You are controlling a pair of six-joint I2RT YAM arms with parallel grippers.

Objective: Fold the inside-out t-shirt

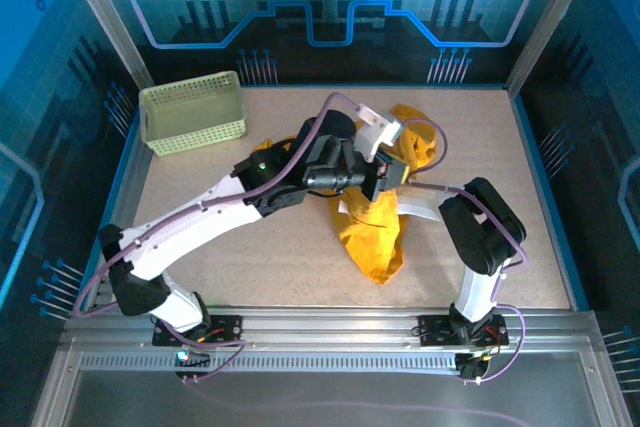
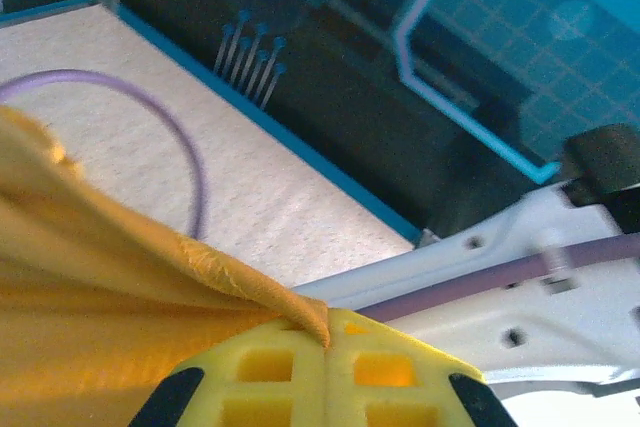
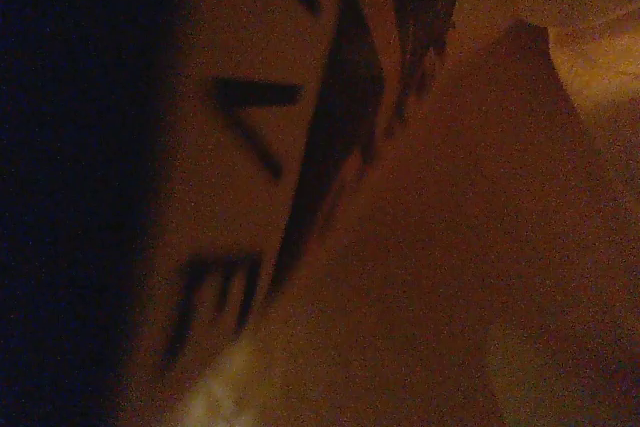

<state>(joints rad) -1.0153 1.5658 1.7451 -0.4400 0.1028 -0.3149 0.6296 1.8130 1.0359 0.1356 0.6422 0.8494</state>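
Left jaws are out over the middle of the tabletop (image 1: 250, 257), and a fold of the t-shirt (image 1: 375, 242) sits right between them. Most of the cloth lies on the near side of the jaws, bunched on the tabletop. Another lump sits just behind them and to the right. The right arm (image 1: 487, 237) reaches in from the right of the jaws, its front end under the cloth. The basket (image 1: 195, 115) stands well off to the left and behind, at the tabletop's back corner, apart from the t-shirt.
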